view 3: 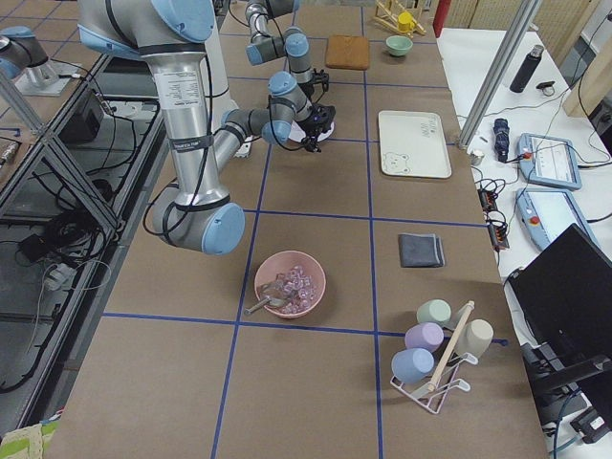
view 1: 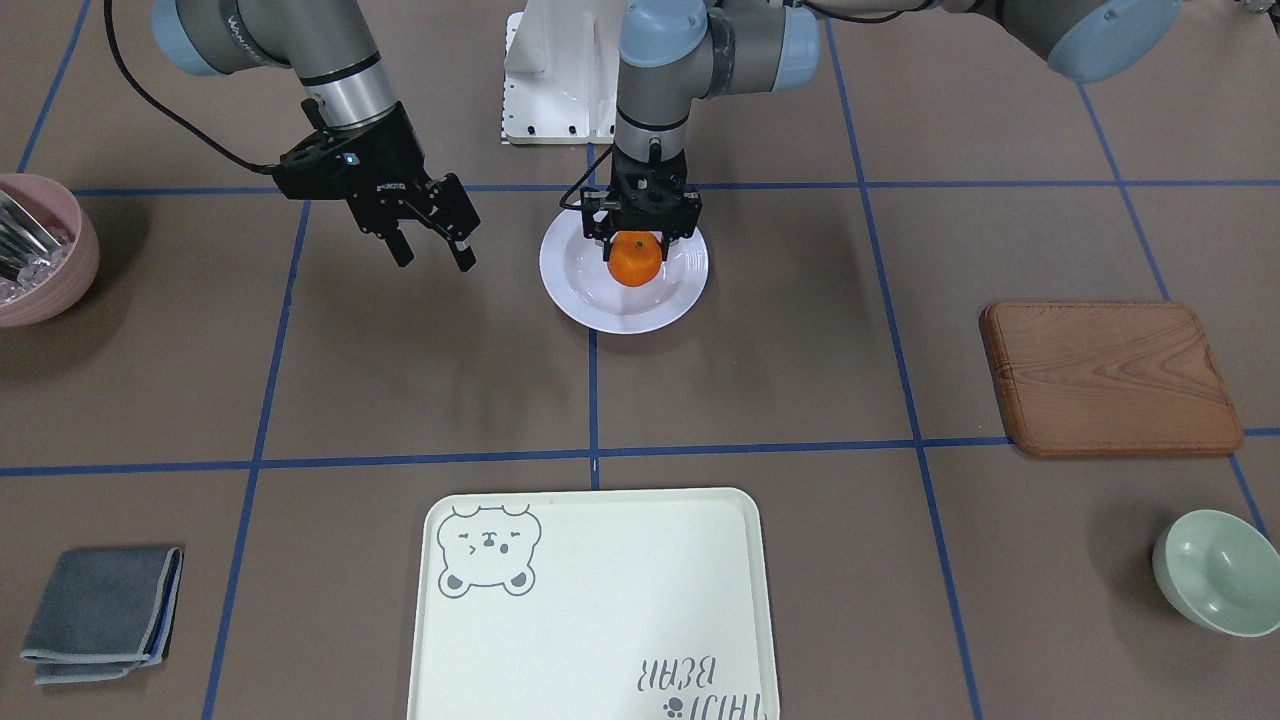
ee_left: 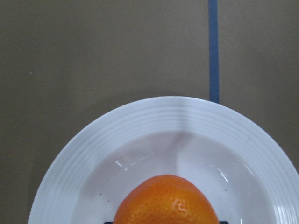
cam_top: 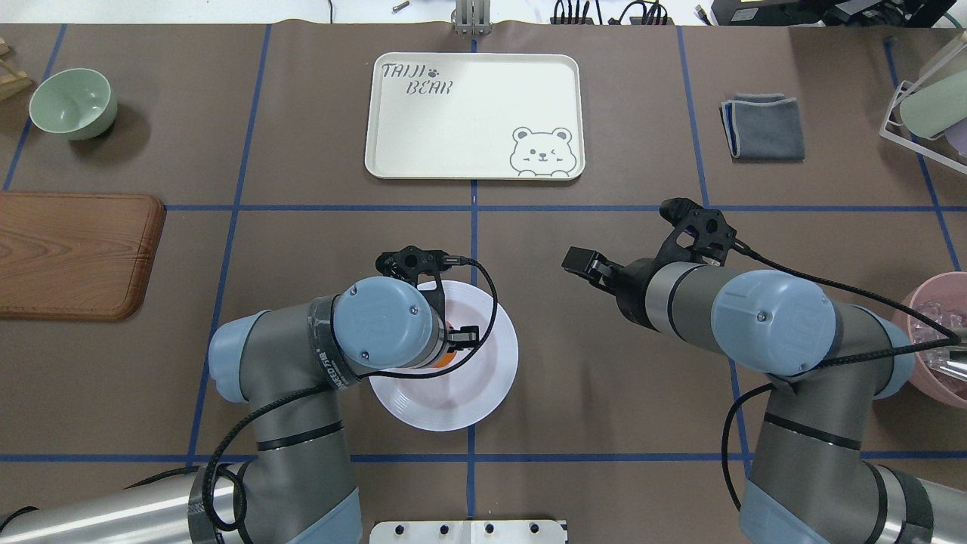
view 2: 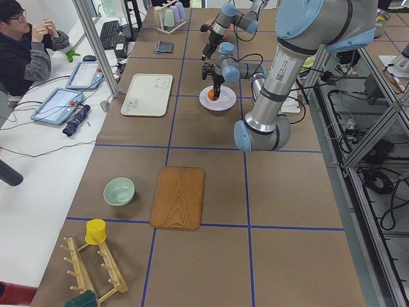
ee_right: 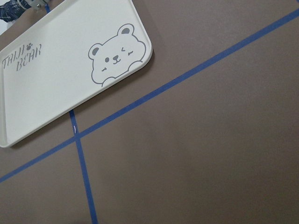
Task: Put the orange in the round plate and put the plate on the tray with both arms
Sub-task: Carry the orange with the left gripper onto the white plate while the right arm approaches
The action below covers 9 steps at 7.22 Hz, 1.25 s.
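Observation:
The orange sits between the fingers of my left gripper, which is shut on it right over the well of the round plate. In the left wrist view the orange fills the bottom edge, with the ribbed white plate under it. I cannot tell whether the orange touches the plate. My right gripper hangs open and empty beside the plate, a short gap away. The cream tray with the bear drawing lies bare across the table from the robot and also shows in the right wrist view.
On the robot's right are a pink bowl and a folded grey cloth. A wooden board and a pale green bowl lie on its left. A person sits beyond the table's far side.

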### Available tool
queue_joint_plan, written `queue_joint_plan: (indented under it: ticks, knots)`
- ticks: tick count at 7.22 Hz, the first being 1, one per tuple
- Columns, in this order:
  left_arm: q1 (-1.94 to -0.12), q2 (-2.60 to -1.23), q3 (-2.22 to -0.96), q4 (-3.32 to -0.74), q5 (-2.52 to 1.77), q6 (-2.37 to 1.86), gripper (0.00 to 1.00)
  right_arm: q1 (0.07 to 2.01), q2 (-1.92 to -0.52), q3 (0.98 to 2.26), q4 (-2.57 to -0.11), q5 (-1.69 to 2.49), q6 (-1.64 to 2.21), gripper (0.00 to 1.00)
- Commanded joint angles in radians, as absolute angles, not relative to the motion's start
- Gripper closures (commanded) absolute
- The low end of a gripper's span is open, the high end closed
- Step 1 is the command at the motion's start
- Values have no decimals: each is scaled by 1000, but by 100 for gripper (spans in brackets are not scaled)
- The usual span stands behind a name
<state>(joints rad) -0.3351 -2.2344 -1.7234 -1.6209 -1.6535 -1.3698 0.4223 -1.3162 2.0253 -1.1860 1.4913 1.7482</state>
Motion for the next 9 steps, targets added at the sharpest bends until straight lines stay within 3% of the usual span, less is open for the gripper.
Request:
queue_joint_plan:
  ticks: [1, 4, 7, 9]
  knots:
    - [-316, -2235, -1712, -1624, -1613, -1370, 2, 390, -1318, 2026, -1186, 1471, 1750, 0]
    - [-410, -2226, -1865, -1597, -1675, -1353, 2, 329, -1321, 2029, -1184, 1435, 1752, 0]
    - [-766, -2122, -1884, -1551, -1958, -946, 2, 214, -1312, 2025, -1118, 1246, 1927, 2]
    - [-984, -2010, -1818, -1551, -2089, -576, 2, 140, -1309, 2017, -1111, 1175, 2055, 2]
